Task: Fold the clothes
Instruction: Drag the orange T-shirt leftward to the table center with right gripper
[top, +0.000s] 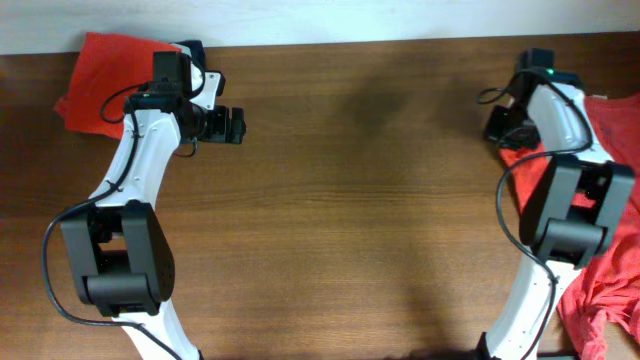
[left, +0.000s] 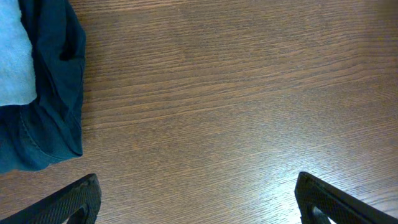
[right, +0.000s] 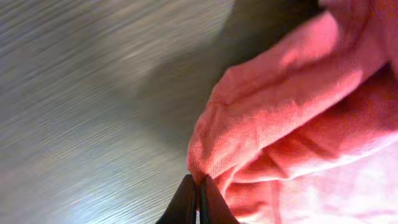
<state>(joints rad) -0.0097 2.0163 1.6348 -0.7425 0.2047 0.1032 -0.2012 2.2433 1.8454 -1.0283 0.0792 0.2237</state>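
Orange garment (top: 100, 70): lay at the far-left back corner of the tabletop (top: 350, 200), partly under the left arm (top: 140, 160).
Dark-blue garment (left: 53, 106): we logged it in the left wrist view, bunched at the left edge and touching a pale blue-grey piece (left: 13, 56). It sat apart from the fingers.
Left fingers (left: 71, 200): spread wide and holding nothing, with bare wood grain between them. From overhead they sat just right of the orange garment, pointing toward the tabletop's middle.
Tabletop: brown wood. We noted soft arm shadows across the centre.
Right fingers (right: 186, 202): pressed together at the tips, pinching a rounded fold of the T-shirt (top: 612, 270). The wrist view was blurred on the wood side.
T-shirt: coral-red and crumpled along the right edge of the tabletop, from the back down to the near corner, much of it under the right arm (top: 560, 200). We could not tell which face was up.
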